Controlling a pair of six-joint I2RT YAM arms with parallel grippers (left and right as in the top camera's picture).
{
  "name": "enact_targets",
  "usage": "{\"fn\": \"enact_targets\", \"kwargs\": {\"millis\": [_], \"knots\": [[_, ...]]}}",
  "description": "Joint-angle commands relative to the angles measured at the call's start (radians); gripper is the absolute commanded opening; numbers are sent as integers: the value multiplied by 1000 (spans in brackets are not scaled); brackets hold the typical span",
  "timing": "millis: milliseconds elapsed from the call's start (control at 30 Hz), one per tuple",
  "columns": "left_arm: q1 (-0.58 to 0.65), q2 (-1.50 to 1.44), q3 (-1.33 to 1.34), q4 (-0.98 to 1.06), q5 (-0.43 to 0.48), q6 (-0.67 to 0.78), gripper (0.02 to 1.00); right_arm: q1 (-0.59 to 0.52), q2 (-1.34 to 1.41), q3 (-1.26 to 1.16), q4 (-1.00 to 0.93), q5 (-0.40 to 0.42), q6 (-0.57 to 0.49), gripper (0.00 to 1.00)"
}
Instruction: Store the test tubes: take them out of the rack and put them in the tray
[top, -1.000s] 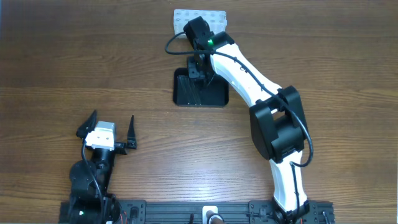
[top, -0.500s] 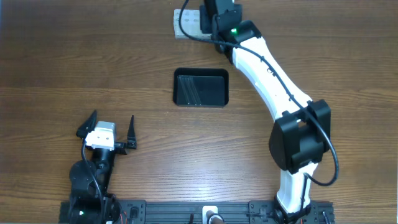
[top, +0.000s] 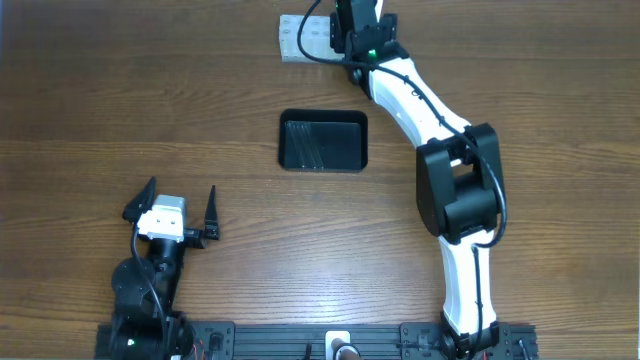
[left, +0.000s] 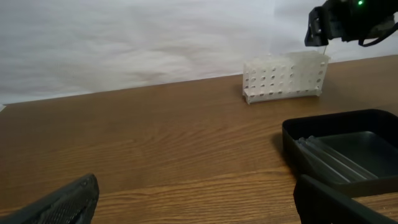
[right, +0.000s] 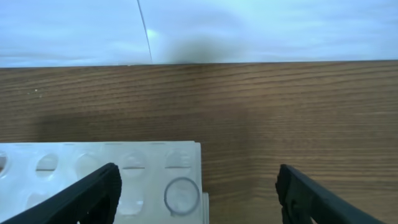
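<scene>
The white test tube rack (top: 298, 38) stands at the table's far edge, also seen as a perforated block (left: 285, 76). My right gripper (top: 352, 22) hovers over the rack's right end (right: 99, 183), open, with one clear tube's round mouth (right: 181, 193) in a corner hole below, between the fingers. Seen from the left wrist, the right gripper (left: 324, 28) hangs just above the rack. The black tray (top: 323, 141) holds several clear tubes (left: 328, 155) lying flat. My left gripper (top: 180, 215) stays open near the front left, holding nothing.
Bare wooden table surrounds the tray and rack. A white wall or sheet (right: 249, 28) rises right behind the rack. The tray's near wall (left: 323, 167) lies between my left gripper and the rack's right end.
My right arm has lifted from above the black tray and swung away to the rack's right end. The left arm has stayed where it was.
</scene>
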Motion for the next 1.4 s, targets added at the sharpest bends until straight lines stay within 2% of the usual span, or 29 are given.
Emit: {"fn": "enact_targets", "kwargs": {"millis": [33,200,467,567,667,833,1000,1400], "knots": [[6,-9,-5,-3,13,8,1000,-5,25,4,26,16,-5,730],[6,-9,-5,-3,13,7,1000,-5,34,4,40,12,-5,623],[6,-9,-5,-3,13,7,998,-5,55,4,45,13,-5,553],[6,-9,-5,-3,13,8,1000,-5,56,4,52,13,-5,476],[6,-9,-5,-3,13,8,1000,-4,56,4,66,13,-5,343],[6,-9,-5,-3,13,7,1000,-1,56,4,73,13,-5,299],[6,-9,-5,-3,13,8,1000,3,56,4,85,12,-5,148],[6,-9,-5,-3,13,7,1000,7,35,9,122,13,-14,117]]}}
